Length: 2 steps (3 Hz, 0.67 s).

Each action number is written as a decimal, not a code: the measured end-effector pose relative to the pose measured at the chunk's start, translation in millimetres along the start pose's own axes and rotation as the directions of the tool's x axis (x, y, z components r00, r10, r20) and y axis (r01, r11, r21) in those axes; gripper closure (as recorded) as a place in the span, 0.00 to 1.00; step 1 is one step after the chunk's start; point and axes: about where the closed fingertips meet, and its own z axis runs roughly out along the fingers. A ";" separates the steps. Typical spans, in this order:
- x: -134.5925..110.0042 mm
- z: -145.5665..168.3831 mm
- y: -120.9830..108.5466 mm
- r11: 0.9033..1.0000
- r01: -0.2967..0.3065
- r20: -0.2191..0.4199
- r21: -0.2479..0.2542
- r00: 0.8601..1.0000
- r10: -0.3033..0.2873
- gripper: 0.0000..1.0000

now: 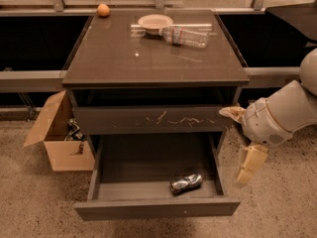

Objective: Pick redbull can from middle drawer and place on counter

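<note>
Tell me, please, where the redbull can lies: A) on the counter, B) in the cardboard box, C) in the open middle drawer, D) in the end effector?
C: the redbull can lies on its side in the open middle drawer, near its front; the end effector hangs beside the drawer's right side.

White arm [290,108] enters at the right edge, mid-frame, angled down-left; gripper [246,147] hangs at centre-right.

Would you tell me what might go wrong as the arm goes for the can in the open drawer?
The redbull can lies on its side, dented, so it may roll or slip. The gripper, open beside the middle drawer, must pass in front of the scratched drawer front and could hit it.
</note>
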 end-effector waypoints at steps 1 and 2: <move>0.1 0.4 0.1 1.000 0.000 0.000 -0.001 1.000 0.000 0.00; 15.9 37.3 5.3 0.998 -0.007 0.003 -0.067 1.000 0.007 0.00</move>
